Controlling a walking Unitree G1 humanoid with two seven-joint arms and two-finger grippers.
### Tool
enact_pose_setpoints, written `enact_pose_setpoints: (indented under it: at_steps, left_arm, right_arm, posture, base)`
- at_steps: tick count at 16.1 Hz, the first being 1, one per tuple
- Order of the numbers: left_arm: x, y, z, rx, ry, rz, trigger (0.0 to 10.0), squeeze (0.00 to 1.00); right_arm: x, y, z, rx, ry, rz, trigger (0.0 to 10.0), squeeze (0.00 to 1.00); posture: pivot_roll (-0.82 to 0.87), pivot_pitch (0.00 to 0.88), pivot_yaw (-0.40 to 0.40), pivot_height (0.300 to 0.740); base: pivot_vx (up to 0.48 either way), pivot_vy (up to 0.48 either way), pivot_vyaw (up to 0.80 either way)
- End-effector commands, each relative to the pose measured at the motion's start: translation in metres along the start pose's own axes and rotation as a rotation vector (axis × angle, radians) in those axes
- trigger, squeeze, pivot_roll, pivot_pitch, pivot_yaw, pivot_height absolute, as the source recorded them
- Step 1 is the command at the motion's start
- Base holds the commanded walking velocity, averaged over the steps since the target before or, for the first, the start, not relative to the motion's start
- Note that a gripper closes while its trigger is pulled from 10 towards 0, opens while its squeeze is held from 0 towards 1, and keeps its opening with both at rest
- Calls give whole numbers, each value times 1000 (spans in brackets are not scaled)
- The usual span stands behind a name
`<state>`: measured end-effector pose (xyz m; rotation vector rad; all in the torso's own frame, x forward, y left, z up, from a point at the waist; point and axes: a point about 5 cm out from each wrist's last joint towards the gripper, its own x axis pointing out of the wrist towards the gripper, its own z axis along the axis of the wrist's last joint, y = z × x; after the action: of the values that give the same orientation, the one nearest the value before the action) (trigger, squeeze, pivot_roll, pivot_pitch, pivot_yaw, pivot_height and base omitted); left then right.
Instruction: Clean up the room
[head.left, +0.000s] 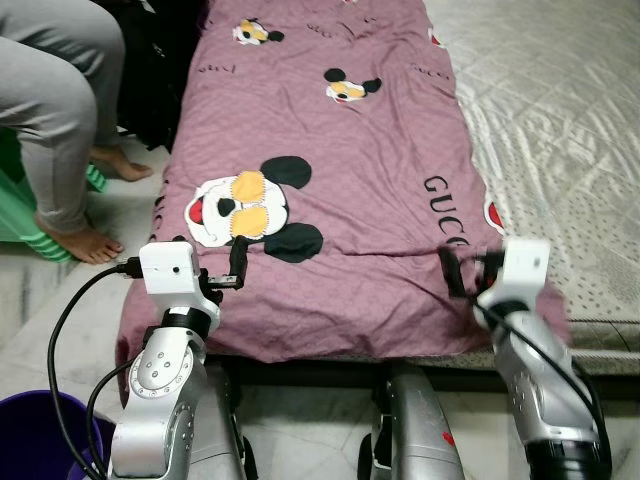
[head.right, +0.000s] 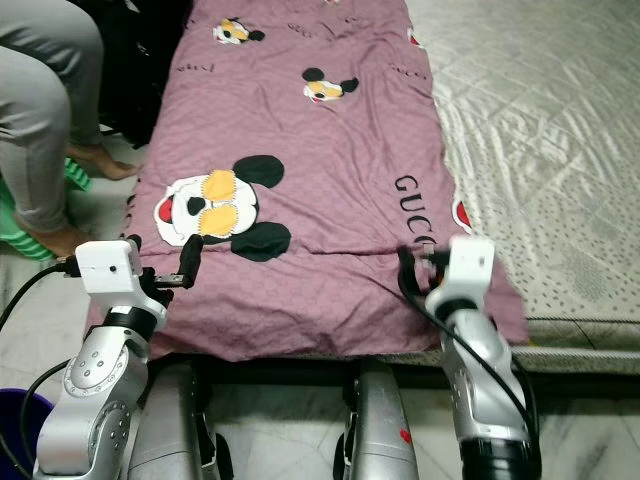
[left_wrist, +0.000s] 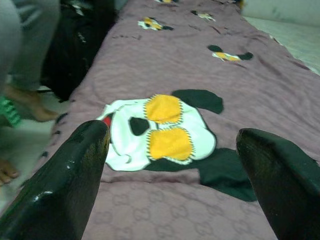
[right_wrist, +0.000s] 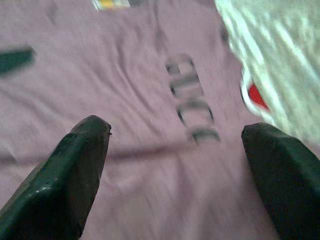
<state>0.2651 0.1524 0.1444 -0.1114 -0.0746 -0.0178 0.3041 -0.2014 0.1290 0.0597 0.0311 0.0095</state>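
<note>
Both pincers, left pincer (head.left: 238, 262) and right pincer (head.left: 450, 268), gape wide and empty over the blanket (head.left: 330, 150). Soft, light cloth; probably best pinched at its near corners.

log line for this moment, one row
phase: at bed's near edge | left gripper: open, over purple blanket | right gripper: open, over blanket by printed lettering | held: nothing

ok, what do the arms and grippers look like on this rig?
Two silver metal arms, each topped by a white box-shaped wrist module. Left gripper and right gripper each have two long, glossy black fingers. Black cables loop along the left arm.
</note>
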Motion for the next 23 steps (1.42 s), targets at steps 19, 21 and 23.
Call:
enact_pose_setpoints:
  at_steps: [19, 21, 23]
  left_arm:
    - [5, 1, -3, 0, -23, 18, 10000, 0]
    - [5, 0, -3, -2, -23, 16, 10000, 0]
    - [5, 0, -3, -3, -23, 17, 10000, 0]
  right_arm:
    - [3, 15, 5, 24, -64, 62, 10000, 0]
    - [3, 15, 5, 22, -64, 63, 10000, 0]
    - [3, 15, 5, 21, -64, 62, 10000, 0]
  posture:
    - [-35, 99, -18, 630]
    - [-36, 99, -18, 630]
    - [-37, 100, -19, 630]
  base:
    - [0, 0, 0]
    - [0, 0, 0]
    - [0, 0, 0]
